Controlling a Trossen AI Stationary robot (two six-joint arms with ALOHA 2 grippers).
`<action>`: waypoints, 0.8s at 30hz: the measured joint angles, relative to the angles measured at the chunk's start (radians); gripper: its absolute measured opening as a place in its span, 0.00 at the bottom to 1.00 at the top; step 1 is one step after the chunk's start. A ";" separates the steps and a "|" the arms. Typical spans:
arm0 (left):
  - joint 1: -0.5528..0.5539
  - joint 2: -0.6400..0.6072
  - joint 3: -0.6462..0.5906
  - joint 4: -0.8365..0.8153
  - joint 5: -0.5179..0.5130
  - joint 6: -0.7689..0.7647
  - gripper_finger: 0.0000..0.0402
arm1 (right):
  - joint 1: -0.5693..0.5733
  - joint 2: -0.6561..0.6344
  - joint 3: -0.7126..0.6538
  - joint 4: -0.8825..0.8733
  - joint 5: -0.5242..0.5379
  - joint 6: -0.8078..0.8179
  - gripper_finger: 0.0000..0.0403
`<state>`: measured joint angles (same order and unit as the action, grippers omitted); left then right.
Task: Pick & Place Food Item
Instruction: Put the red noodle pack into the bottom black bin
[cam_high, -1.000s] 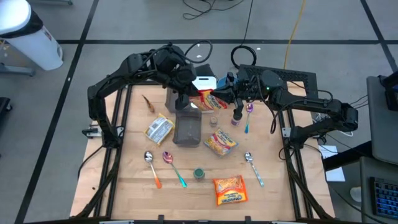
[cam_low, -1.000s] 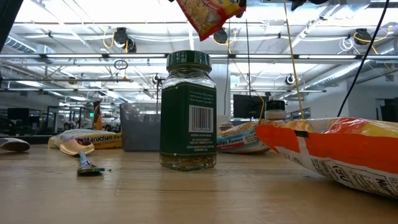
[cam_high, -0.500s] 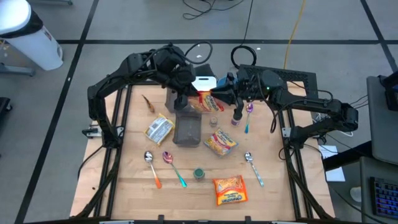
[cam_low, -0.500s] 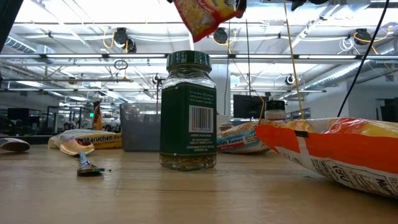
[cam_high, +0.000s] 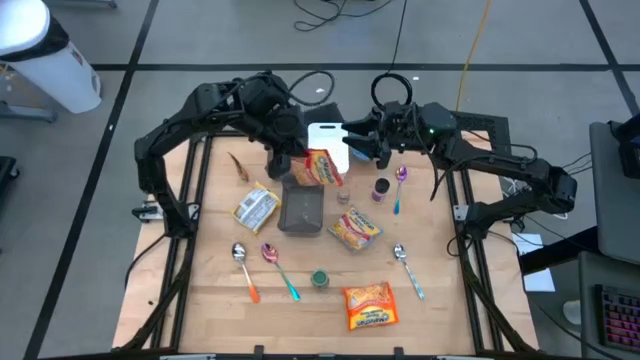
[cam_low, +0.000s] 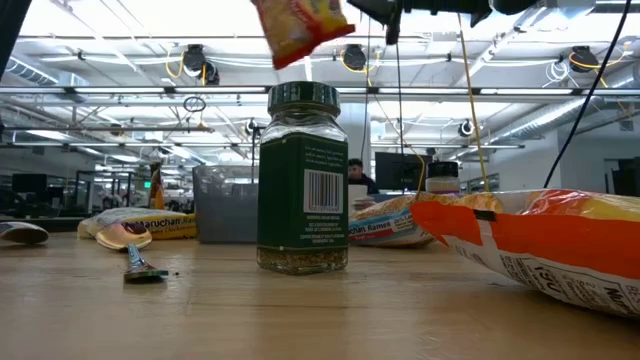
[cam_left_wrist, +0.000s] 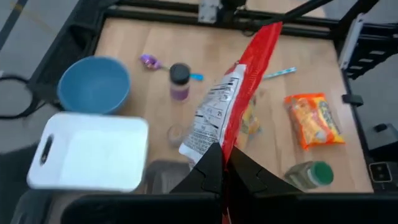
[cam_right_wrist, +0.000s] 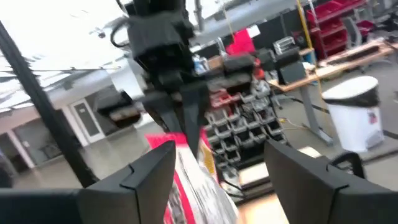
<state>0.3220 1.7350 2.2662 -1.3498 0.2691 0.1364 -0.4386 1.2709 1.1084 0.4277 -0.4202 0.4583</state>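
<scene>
Wooden table (cam_high: 215, 300) holds a "Maruchan" packet (cam_low: 140, 222).

The right claw (cam_high: 362, 146) released the snack packet (cam_high: 322, 167), left claw (cam_high: 296, 163) holding.

Overhead and table-level cameras share the spice jar (cam_high: 319, 278).

worktop (cam_high: 210, 290): pale wood | on it: grey bin (cam_high: 302, 209); white cutting board (cam_high: 326, 140); three snack packets (cam_high: 368, 305); green-lidded spice jar (cam_high: 319, 278); purple jar (cam_high: 381, 188); four spoons (cam_high: 408, 269)
</scene>
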 joint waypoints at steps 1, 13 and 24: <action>0.009 -0.008 0.000 -0.019 -0.007 0.000 0.00 | -0.004 0.000 0.000 -0.019 0.001 0.000 0.61; 0.132 -0.035 -0.033 -0.086 0.044 -0.003 0.00 | -0.048 -0.002 -0.019 -0.260 0.000 -0.043 0.58; 0.109 -0.031 -0.295 0.012 0.043 0.008 0.00 | -0.029 -0.006 -0.300 -0.055 0.005 0.109 0.57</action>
<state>0.4309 1.7042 1.9714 -1.3375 0.3125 0.1444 -0.4675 1.2652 0.8089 0.3724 -0.4154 0.5677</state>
